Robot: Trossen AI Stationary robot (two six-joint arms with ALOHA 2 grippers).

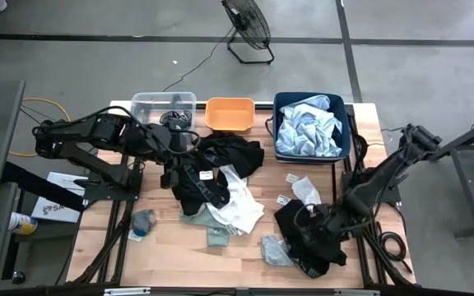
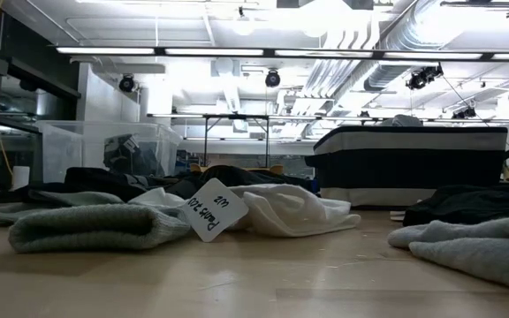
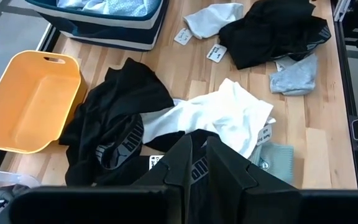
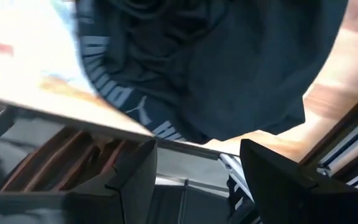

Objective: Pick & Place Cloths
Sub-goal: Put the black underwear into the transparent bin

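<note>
- Right claw (image 1: 315,238) hangs low over the near right corner of the pale wooden surface (image 1: 175,247), fingers (image 4: 278,171) spread apart, with a black garment bearing a printed waistband (image 4: 229,68) lying directly ahead of them; whether they touch it cannot be told.
- Left claw (image 3: 194,171) has its fingers drawn together and hangs empty high above the black fabric of a dark garment heap (image 1: 212,168) at the middle of the surface.
- Just beside that heap, toward the near edge, lies a crumpled white cloth (image 1: 237,205), with small grey-green pieces (image 1: 142,220) near the left and another pale grey piece (image 1: 274,249) next to the right arm's black garment.
- A small white rag (image 1: 305,189) lies between the middle heap and the right arm.
- White paper tags (image 2: 208,209) sit among the cloths.
- Along the far edge stand three bins side by side: a clear plastic bin (image 1: 163,105) on the left, an empty orange plastic tub (image 1: 230,114) in the middle, and a navy bin (image 1: 348,131) on the right.
- Pale blue fabric (image 1: 307,130) fills the navy bin.
</note>
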